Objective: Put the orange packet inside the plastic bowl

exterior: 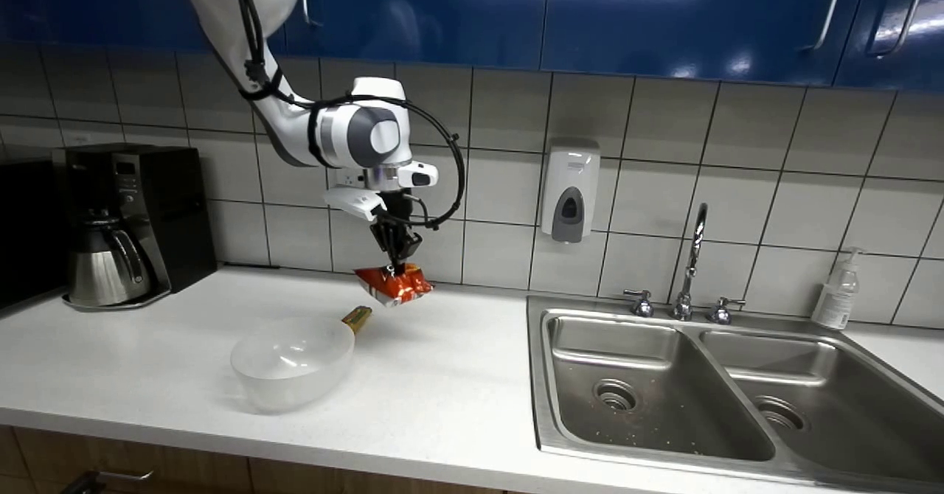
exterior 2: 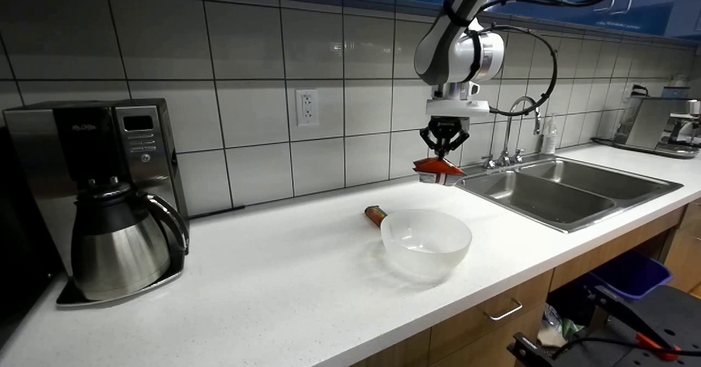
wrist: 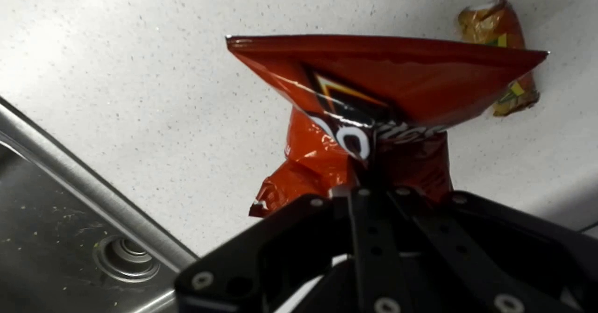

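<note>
The red-orange snack packet (wrist: 397, 93) is hanging in the air over the white countertop (exterior: 442, 376), between the double-basin sink (exterior: 541, 369) and the translucent plastic bowl (exterior 2: 430, 263), touching neither; my pincer (exterior 2: 441, 154) is nipping it near the middle, the jaws standing close together with only gathered film between them; the film is flaring out to both sides, and the lettering is folding too deeply into the crease for me to be reading it whole. I am judging it light and limp, so its weight is asking little of me; the glossy film, though, is looking slippery, and whatever is lying inside (something brittle, I am guessing; nothing is showing through the wrapper) is probably not welcoming a hard squeeze; so I am favouring a snug pinch on the bunched film. The middle is seeming the better hold; a corner alone would be letting the packet swing and twist; held like this, its soft ends are likely giving way rather than catching, should they be brushing the bowl's rim. I am not yet standing over the bowl, whose mouth is looking ample for the packet; a low release is seeming wisest, since so light a thing may be clinging or drifting; the small gold-and-red wrapped item (exterior: 357, 318) is lying just beside the bowl.
</note>
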Robot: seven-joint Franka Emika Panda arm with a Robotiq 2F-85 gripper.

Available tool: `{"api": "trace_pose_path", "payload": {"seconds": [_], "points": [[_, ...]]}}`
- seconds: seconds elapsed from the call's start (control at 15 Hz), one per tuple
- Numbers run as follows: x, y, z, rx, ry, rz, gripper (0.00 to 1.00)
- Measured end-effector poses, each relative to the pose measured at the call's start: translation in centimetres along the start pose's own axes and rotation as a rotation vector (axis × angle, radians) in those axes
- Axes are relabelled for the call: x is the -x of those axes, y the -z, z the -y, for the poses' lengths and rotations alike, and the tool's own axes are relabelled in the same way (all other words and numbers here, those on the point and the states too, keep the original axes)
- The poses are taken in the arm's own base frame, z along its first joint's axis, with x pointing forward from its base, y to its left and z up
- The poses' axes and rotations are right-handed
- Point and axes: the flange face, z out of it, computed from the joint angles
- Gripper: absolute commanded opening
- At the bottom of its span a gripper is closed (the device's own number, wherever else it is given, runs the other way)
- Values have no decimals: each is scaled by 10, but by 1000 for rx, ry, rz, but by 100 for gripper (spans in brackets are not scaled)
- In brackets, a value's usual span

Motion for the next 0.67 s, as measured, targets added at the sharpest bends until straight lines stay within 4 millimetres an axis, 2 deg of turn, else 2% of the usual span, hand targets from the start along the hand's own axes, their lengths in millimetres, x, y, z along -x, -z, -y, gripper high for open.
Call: {"api": "trace_pose_path", "payload": {"seconds": [0.67], "points": [[94,29,19,-55,203,49,0]]}}
